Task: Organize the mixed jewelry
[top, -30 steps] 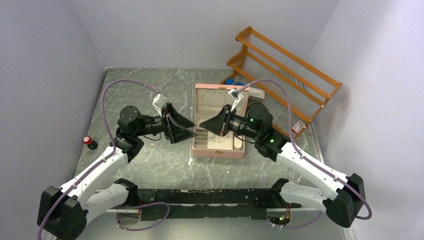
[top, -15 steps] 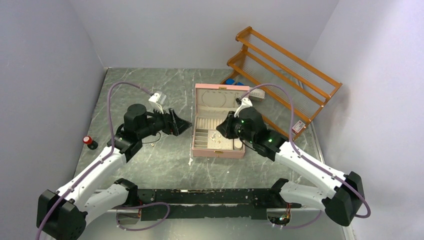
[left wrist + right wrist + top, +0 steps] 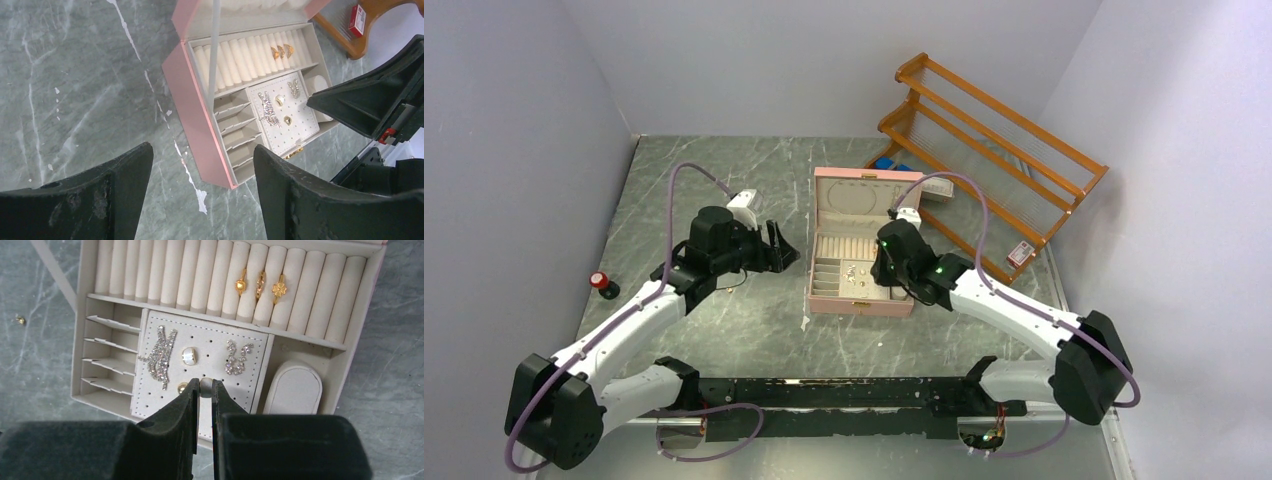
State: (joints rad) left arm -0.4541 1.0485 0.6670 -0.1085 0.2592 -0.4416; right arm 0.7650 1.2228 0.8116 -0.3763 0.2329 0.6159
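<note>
Pinching a pale stud (image 3: 205,384) between narrowed tips, your right gripper (image 3: 205,391) is hovering over the earring card (image 3: 210,354) — lining up a hole, I judge. Beyond it, three gold rings (image 3: 260,285) are sitting in the rolls. Your left gripper (image 3: 200,155) is gaping wide beside the jewelry box (image 3: 199,115) — holding nothing.

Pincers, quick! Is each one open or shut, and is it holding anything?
Left pincer: open, holding nothing.
Right pincer: shut on a small white stud.
</note>
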